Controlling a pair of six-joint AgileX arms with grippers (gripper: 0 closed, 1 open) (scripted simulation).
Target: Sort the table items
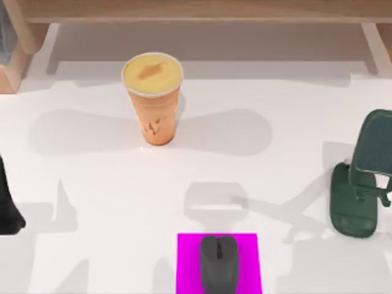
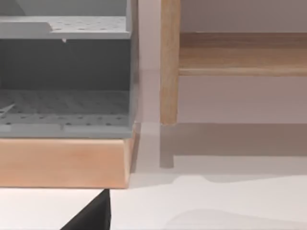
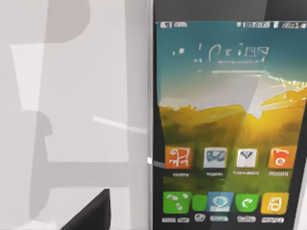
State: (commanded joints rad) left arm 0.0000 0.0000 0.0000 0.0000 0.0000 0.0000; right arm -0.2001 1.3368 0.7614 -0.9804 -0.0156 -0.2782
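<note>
on the white tabletop [image 1: 92, 202] the sorting looks partly done, judging by how things lie. the dark grey computer mouse [image 1: 218, 262] sits on the magenta square [image 1: 188, 263] at the near edge, which reads as a finished placement. the tall orange cup [image 1: 153, 98] stands upright toward the far side, left of centre, well apart from everything else, and it may still need a place. the dark green stand [image 1: 360, 177] is at the right edge of the tabletop; whether anything rests on it cannot be told from above.

the smartphone [image 3: 223, 124] appears close up in the right wrist view, screen facing the camera, with a white edge, a teal-and-yellow wallpaper and two rows of colourful app icons. whether it leans on the stand or is held cannot be told.

the cup has a pale yellow top and an orange body with a small mark on its side. the mouse is smooth and dark, its long axis running toward the near edge.

a dark part of the left arm [image 1: 7, 202] shows at the left edge of the tabletop. for either gripper, i cannot tell whether it is apart or together.
</note>
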